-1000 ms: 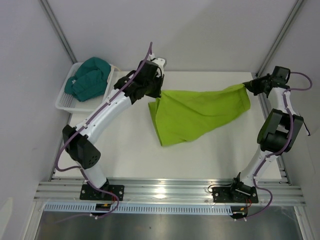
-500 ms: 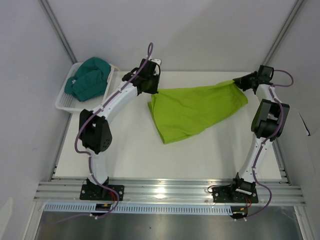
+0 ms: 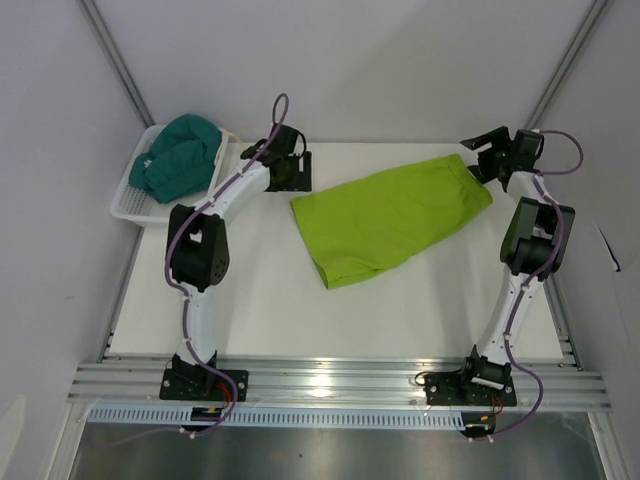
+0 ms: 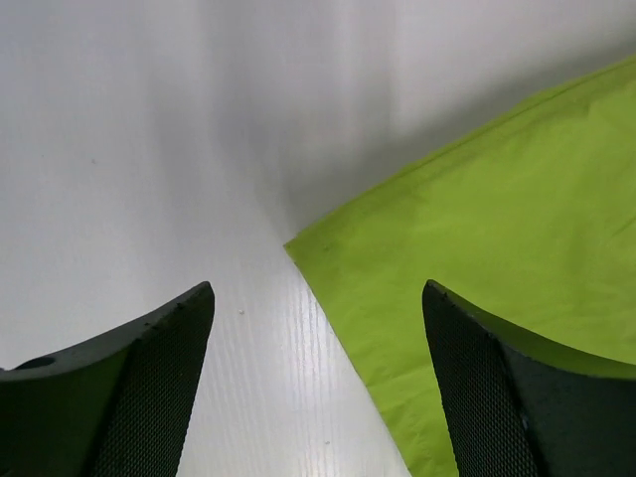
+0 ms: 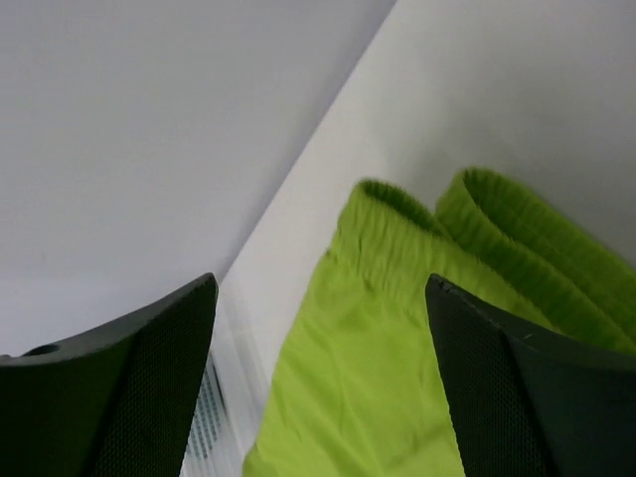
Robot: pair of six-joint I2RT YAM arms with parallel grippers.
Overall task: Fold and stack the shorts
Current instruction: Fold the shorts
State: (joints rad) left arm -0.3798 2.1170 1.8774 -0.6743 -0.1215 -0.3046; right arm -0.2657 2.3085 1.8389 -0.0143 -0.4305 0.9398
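Observation:
The lime green shorts [image 3: 390, 215] lie spread flat across the middle of the white table [image 3: 260, 300], waistband toward the far right. My left gripper [image 3: 298, 172] hovers open just off their far left corner [image 4: 477, 229] and holds nothing. My right gripper [image 3: 478, 160] is open above the ribbed waistband [image 5: 397, 224] at the far right corner, apart from the cloth. In the wrist views, the left gripper [image 4: 316, 288] and the right gripper [image 5: 321, 281] both have wide-spread jaws. The dark teal shorts [image 3: 180, 155] sit bunched in the basket at the far left.
The white mesh basket [image 3: 128, 205] stands on the table's far left corner. Grey walls close in behind and beside the table. Both arm bases are bolted to the metal rail [image 3: 330, 380] at the near edge.
Both grippers have opened and let go of the green shorts, which have dropped from a stretched hold to lie flat. Both arms have come down lower over the table.

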